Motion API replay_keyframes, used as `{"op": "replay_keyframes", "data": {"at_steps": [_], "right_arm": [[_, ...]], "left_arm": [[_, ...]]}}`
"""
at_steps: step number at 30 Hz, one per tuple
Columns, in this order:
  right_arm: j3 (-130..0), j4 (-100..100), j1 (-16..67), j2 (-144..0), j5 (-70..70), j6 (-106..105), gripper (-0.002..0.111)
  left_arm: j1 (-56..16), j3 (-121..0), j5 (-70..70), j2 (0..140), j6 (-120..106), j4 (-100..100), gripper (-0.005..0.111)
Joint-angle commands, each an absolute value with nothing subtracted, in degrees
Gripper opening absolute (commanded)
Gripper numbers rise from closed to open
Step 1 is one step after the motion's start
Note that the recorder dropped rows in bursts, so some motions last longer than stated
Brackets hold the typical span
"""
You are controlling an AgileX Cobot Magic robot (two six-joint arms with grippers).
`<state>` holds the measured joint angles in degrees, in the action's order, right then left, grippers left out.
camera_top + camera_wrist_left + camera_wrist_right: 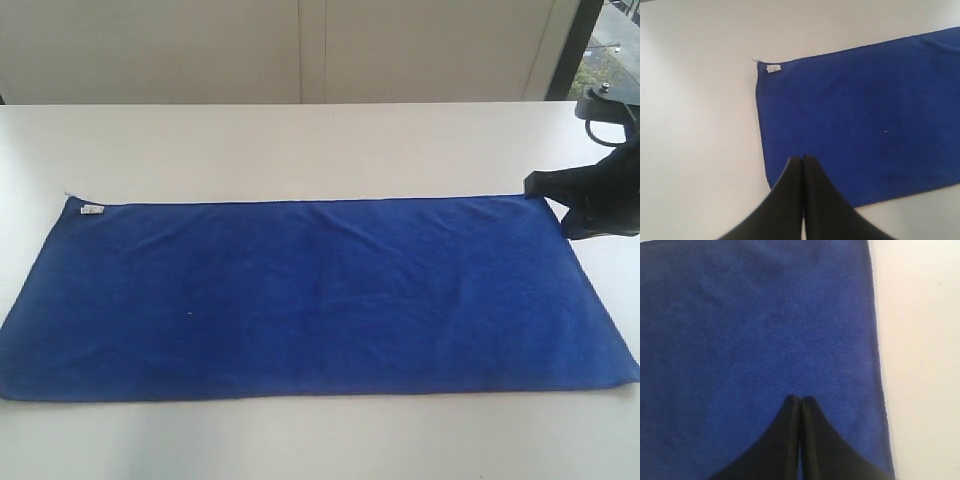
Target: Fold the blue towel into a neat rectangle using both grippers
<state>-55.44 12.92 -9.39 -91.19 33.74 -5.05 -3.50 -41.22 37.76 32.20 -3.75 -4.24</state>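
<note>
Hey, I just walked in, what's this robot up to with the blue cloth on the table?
A two-armed robot is set to fold the blue towel, but no fold has been made yet. The towel lies spread flat on the white table, with its white tag at one corner. The left gripper is shut and empty by the tagged short end. The right gripper is shut and empty over the opposite end. Neither holds the cloth.
</note>
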Motion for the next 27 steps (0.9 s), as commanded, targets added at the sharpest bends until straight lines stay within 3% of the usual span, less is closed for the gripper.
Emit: {"op": "replay_keyframes", "data": {"at_steps": [1,16,27], "right_arm": [[-55.3,13.0,-9.7,-90.8,33.1,-5.5,0.0],[-55.3,10.5,-9.7,-79.4,33.3,-8.0,0.0],[-55.2,10.5,-9.7,-83.4,31.7,-8.0,0.0]], "left_arm": [[-3.6,-40.7,43.8,26.6,-2.4,-4.5,0.0],[-3.6,-40.7,47.7,22.1,-2.8,-3.6,0.0],[-3.6,-40.7,47.7,22.1,-2.8,-3.6,0.0]]}}
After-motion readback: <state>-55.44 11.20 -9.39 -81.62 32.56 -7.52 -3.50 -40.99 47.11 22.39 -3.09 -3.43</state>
